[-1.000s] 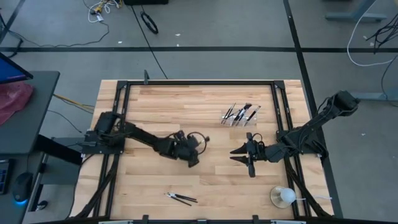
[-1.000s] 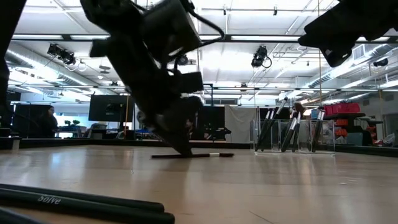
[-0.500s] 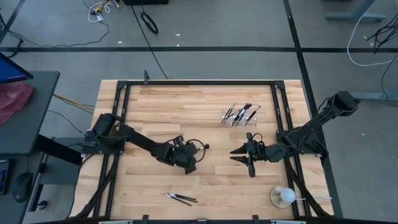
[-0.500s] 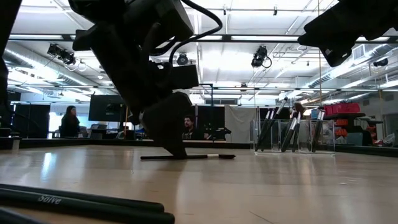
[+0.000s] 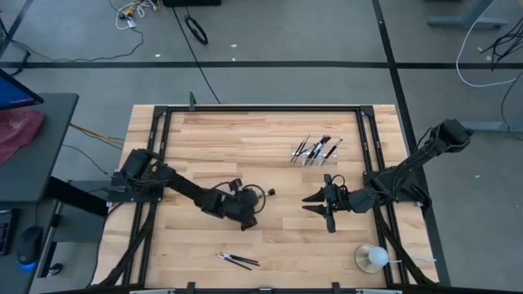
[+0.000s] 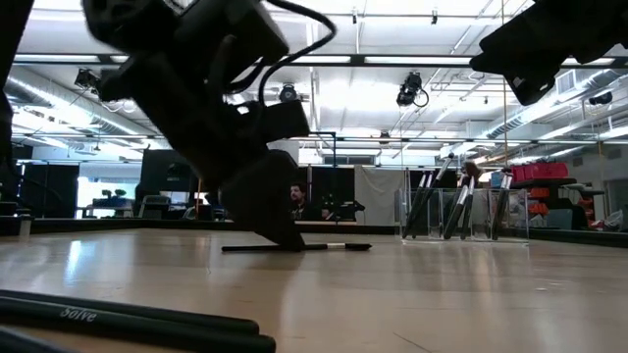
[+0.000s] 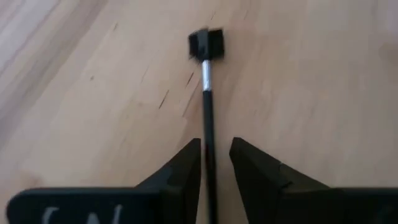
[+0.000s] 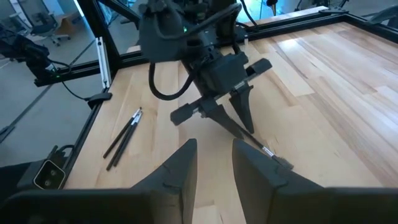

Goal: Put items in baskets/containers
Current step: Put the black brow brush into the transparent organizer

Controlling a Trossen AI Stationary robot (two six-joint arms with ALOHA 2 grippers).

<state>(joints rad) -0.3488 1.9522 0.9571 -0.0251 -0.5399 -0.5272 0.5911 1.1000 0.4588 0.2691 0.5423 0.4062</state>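
Left fingers (image 7: 214, 168): parted, the thin black brush with a silver band (image 7: 206, 93) lies between them.
Our squeeze: we centre on the stick, then close.
Right fingers (image 8: 211, 163): parted, holding nothing.

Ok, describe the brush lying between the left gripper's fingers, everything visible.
The brush is a thin black stick with a short silver collar and a small black bristle tuft. It lies flat on the wooden table near its middle. The left gripper straddles its handle, fingers parted on either side; whether they touch it is unclear.
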